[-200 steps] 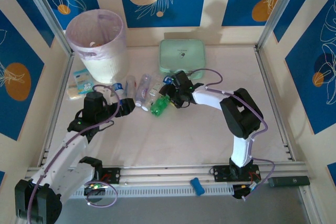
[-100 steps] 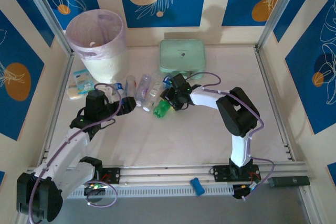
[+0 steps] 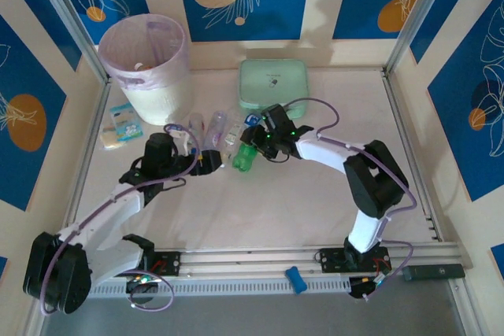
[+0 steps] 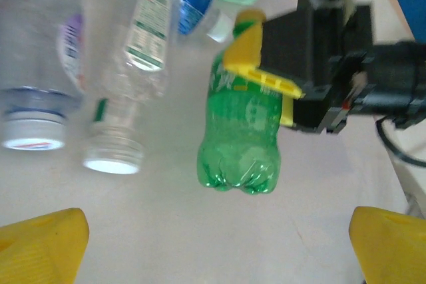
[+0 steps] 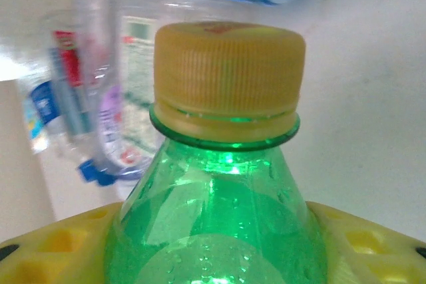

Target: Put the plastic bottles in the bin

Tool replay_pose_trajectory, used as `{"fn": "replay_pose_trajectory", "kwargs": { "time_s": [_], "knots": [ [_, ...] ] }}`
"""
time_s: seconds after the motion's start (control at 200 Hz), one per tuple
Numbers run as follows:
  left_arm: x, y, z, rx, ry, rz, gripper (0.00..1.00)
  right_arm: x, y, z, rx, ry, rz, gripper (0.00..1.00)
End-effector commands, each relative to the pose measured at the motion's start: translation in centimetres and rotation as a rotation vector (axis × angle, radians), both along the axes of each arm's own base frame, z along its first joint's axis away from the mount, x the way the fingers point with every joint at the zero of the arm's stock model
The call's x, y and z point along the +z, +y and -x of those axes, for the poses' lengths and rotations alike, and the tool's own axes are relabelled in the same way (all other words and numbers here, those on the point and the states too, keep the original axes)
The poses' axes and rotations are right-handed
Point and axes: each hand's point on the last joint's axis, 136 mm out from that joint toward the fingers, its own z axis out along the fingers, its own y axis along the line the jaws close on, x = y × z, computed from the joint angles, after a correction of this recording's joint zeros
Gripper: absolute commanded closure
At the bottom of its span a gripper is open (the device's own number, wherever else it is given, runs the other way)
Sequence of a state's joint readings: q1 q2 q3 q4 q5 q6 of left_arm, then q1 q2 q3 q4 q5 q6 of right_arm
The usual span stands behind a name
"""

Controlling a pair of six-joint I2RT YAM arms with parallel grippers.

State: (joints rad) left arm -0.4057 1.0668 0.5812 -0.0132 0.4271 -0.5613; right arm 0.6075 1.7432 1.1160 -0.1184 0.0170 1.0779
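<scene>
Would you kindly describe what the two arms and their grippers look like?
Both arms are built alike: the left arm and right arm have white links with bulky black joints, and a thin purple cable runs along each. The left gripper and right gripper have black bodies and yellow fingers.

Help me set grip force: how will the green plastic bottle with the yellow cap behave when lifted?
Probably light: the green plastic bottle looks empty. Its thin wall may dent in the right gripper. Round and lying on its side, it could roll if released.
</scene>
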Motion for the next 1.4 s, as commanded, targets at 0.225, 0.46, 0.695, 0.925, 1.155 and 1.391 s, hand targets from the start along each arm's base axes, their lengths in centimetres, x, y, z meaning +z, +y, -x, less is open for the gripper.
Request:
{"fn": "replay_pose_trajectory", "kwargs": {
  "time_s": [0.225, 0.46, 0.695, 0.925, 1.155, 1.391],
  "knots": [
    [1.3, -7.2, 1.0, -0.212, 0.002, 0.092, 0.0, 5.0, 0.4, 1.8, 0.191, -0.112, -0.109, 0.49],
    [1.3, -9.3, 0.1, -0.222, 0.01, 0.129, 0.04, 5.7, 0.4, 2.8, 0.214, -0.15, -0.108, 0.49],
    [0.4, -10.7, -0.3, -0.244, 0.034, 0.128, 0.15, 5.8, 0.4, 3.4, 0.217, -0.158, -0.128, 0.49],
    [-0.3, -11.3, -0.2, -0.252, 0.053, 0.135, 0.26, 5.9, 0.8, 3.7, 0.219, -0.163, -0.145, 0.5],
    [-1.3, -10.9, -0.3, -0.232, 0.068, 0.113, 0.21, 6.6, 1.3, 3.6, 0.224, -0.171, -0.175, 0.5],
    [-1.2, -10.6, -0.2, -0.22, 0.057, 0.115, 0.38, 6.5, 1.4, 3.8, 0.227, -0.172, -0.174, 0.5]
  ]
}}
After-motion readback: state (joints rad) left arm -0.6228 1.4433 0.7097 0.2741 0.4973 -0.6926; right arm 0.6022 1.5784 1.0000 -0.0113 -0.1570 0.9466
